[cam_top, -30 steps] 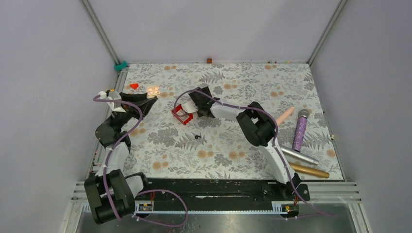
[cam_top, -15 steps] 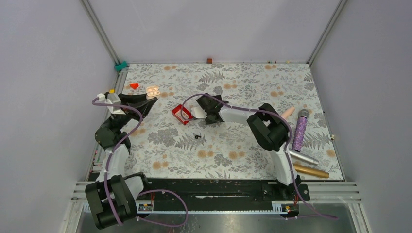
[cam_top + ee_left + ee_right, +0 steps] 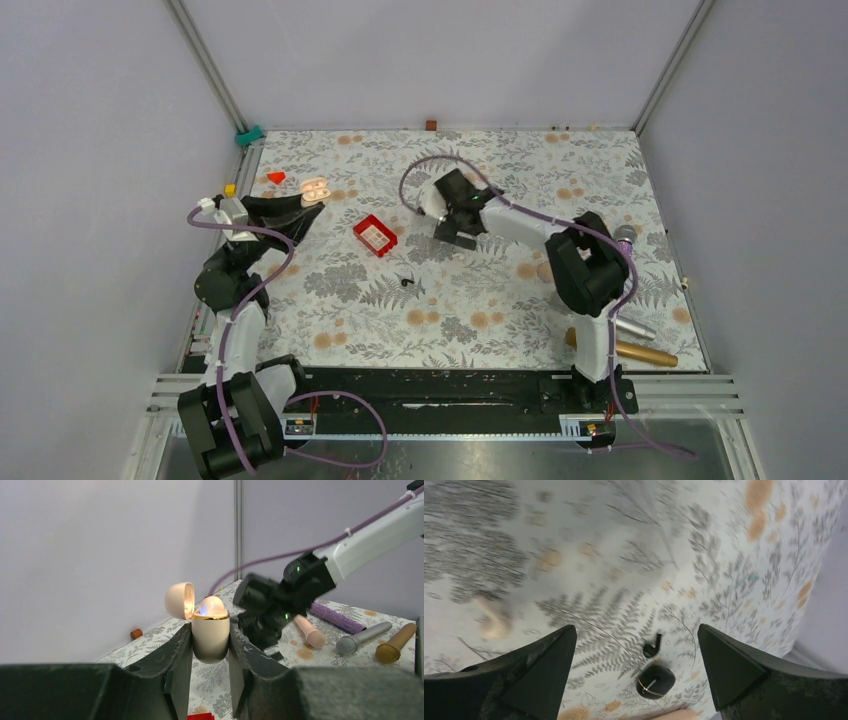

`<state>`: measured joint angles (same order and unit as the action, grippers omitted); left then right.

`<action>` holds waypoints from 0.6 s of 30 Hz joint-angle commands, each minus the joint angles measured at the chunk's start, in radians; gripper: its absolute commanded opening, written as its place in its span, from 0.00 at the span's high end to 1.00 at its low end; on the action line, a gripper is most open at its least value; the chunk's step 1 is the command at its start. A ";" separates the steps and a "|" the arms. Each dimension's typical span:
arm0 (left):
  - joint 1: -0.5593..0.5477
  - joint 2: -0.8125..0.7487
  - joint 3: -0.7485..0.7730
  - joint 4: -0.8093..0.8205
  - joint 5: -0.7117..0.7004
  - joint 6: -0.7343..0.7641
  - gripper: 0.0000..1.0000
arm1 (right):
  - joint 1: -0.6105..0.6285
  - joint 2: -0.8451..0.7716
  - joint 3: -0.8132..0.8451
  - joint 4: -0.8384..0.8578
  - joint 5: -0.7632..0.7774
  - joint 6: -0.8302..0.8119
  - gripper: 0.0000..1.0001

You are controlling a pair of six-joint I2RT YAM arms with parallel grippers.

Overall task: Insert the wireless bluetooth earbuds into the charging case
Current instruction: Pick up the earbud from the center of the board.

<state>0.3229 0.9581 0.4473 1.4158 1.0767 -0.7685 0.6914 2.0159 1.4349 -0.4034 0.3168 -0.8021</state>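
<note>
Right now the right gripper (image 3: 635, 627) hangs over the flowered table with its jaws spread wide and nothing between them. Looking down past it, one black earbud (image 3: 653, 647) lies on the table beneath the gap, a little off-centre. The black case (image 3: 655, 680), which looks shut, sits just beside the earbud on the wrist side. The earbud's stem runs roughly along the fingers, across the line on which the jaws close, so a straight descent would likely pinch its narrow side without much turning. A second earbud I cannot make out. From above, both black pieces lie nearer this gripper than the left gripper (image 3: 210, 630), which is clamped on an open-lidded cream case (image 3: 210, 640), raised off the table and well apart from them. The free right arm looks the better placed.
</note>
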 commanded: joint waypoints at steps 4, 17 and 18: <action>-0.005 -0.019 -0.009 0.054 -0.024 0.000 1.00 | -0.212 -0.307 -0.158 0.172 -0.416 0.088 0.01; -0.018 -0.016 -0.012 0.054 -0.022 0.006 1.00 | -0.217 -0.438 -0.751 0.738 -0.717 -0.502 0.00; -0.017 -0.016 -0.012 0.054 -0.022 0.006 1.00 | -0.217 -0.425 -0.752 0.754 -0.721 -0.511 0.01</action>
<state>0.3084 0.9508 0.4366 1.4162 1.0756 -0.7677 0.4732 1.5562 0.6857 0.1463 -0.3092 -1.1568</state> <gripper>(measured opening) 0.283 0.993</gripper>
